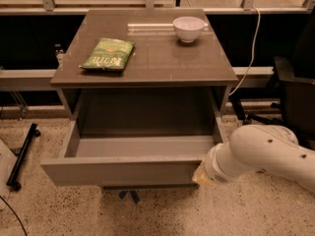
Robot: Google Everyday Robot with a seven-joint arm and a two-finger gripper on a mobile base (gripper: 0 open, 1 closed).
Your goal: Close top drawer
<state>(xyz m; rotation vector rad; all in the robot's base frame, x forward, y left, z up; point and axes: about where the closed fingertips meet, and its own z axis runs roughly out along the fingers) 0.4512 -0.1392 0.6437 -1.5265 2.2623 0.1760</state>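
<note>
- Plainly, the top drawer (118, 170) stood pulled far out beneath the tabletop (162, 65).
- The gripper (199, 175), tipping the white arm (266, 151), sat at the drawer front's right end; how wide it stood could not be told.
- A green bag (108, 54) and a white bowl (188, 28) rested on top.

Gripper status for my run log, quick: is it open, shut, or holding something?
Gripper: state cannot be told; it sits at the right end of the pulled-out top drawer's front.

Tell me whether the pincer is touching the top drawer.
Cannot tell. The camera view puts the pincer at a front corner of the top drawer, but the wrist hides any contact.
</note>
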